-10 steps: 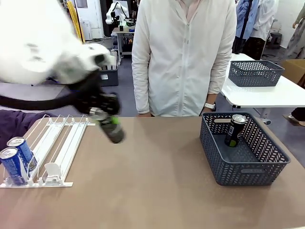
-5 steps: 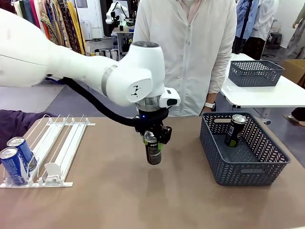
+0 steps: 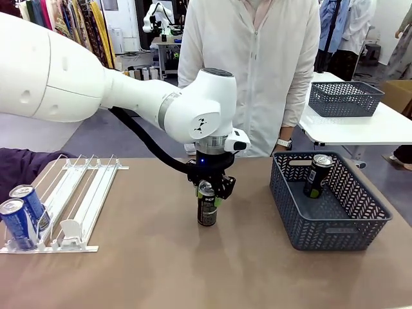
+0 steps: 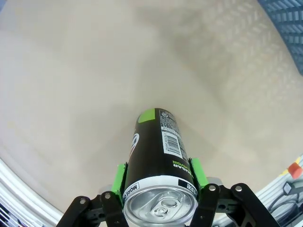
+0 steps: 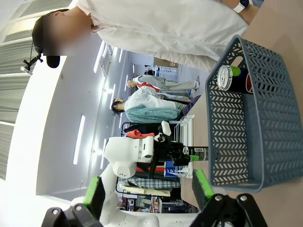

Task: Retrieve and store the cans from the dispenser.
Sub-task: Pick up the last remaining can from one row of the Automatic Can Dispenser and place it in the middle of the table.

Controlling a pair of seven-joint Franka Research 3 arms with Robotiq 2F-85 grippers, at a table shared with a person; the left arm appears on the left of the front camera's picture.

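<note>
My left gripper (image 3: 206, 188) is shut on the top of a black can with green marks (image 3: 206, 210), held upright at mid-table, its base on or just above the surface. In the left wrist view the green pads (image 4: 119, 177) press both sides of that can (image 4: 156, 156). Two blue cans (image 3: 22, 214) stand at the near end of the white dispenser (image 3: 90, 193) on the left. Another black can (image 3: 317, 175) leans inside the dark grey basket (image 3: 335, 237) on the right. My right gripper (image 5: 147, 189) is open with nothing between its fingers, and its view looks at the basket (image 5: 246, 142).
A person in a white shirt (image 3: 251, 77) stands at the table's far edge behind the held can. A second grey basket (image 3: 344, 98) sits on a white table at the back right. Bare tabletop lies between the dispenser and the basket.
My left arm has carried the black can rightward from above the dispenser to mid-table, turned it upright and lowered it. The basket and blue cans have not moved.
</note>
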